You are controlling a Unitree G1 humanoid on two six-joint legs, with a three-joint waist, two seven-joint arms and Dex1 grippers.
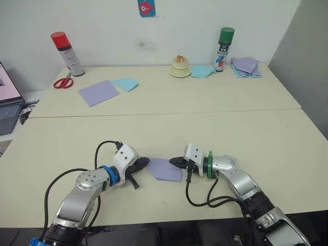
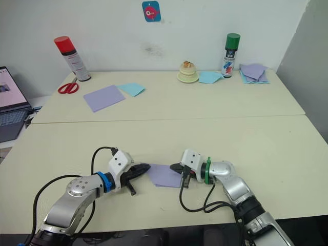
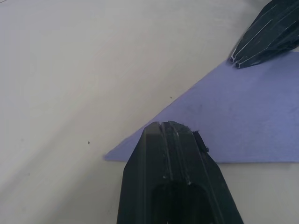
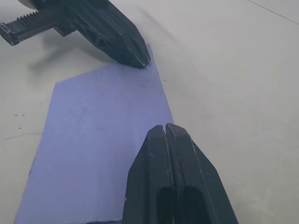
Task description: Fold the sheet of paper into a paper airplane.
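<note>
The paper (image 1: 165,169) lies flat on the near table (image 1: 266,138), partly folded to a slanted shape, between the two grippers. The left gripper (image 1: 145,163), fingers together, presses its left corner; the right gripper (image 1: 173,162), also closed, pins the right edge, likely to flatten a crease. Bare tabletop lies all around, far clutter well apart

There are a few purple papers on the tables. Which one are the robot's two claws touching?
The folded sheet of paper at the near table edge, pressed between the left gripper and right gripper. The flat purple square and purple stack lie far off.
</note>
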